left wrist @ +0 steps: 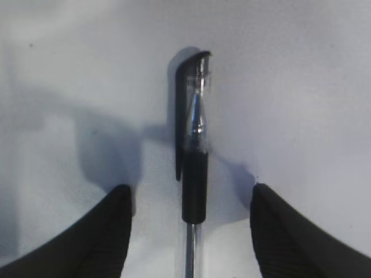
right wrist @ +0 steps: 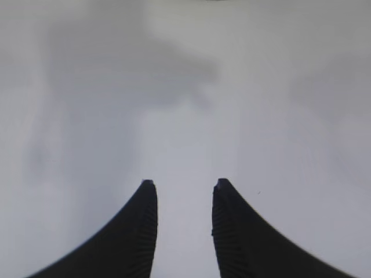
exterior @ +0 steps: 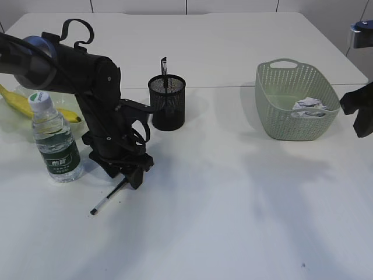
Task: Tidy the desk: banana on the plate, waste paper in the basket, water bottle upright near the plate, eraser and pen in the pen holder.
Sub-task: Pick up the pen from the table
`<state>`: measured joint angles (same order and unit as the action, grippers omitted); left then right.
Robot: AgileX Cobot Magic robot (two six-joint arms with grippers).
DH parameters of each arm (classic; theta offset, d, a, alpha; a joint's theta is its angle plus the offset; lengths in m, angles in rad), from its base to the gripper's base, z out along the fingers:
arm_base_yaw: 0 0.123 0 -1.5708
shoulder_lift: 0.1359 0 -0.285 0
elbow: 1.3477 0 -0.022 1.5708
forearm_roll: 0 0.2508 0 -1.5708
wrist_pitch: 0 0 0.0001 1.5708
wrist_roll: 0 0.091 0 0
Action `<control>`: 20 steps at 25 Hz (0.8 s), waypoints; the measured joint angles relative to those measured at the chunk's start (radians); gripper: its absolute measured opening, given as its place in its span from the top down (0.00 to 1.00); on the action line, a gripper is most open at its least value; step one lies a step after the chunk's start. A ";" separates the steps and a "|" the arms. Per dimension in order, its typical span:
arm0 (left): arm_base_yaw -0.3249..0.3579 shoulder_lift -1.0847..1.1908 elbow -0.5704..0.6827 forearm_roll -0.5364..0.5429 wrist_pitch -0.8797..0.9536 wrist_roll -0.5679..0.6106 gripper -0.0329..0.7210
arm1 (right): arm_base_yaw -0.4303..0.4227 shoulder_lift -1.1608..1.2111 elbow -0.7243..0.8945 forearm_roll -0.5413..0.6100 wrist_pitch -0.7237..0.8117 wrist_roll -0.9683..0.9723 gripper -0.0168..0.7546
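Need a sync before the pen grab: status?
Left gripper open, straddling pen on desk. Right gripper open, empty. Nothing in the way.

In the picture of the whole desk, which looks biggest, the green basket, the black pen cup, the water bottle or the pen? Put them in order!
1. Basket, clearly biggest.
2. Water bottle.
3. Pen cup, though it sits farther back, so those two are unsure.
4. Pen, thinnest, partly under the left hand.

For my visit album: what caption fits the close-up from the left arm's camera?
Open left gripper straddling a pen lying on the white desk, fingers not yet touching it.
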<state>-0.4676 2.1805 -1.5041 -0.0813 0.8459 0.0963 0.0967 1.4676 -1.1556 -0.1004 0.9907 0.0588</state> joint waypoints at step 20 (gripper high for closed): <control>0.000 0.002 0.000 -0.005 0.008 0.000 0.91 | 0.000 0.000 0.000 0.000 0.002 0.000 0.66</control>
<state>-0.4676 2.1827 -1.5041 -0.0865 0.8536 0.0963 0.0967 1.4676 -1.1556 -0.1004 0.9922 0.0588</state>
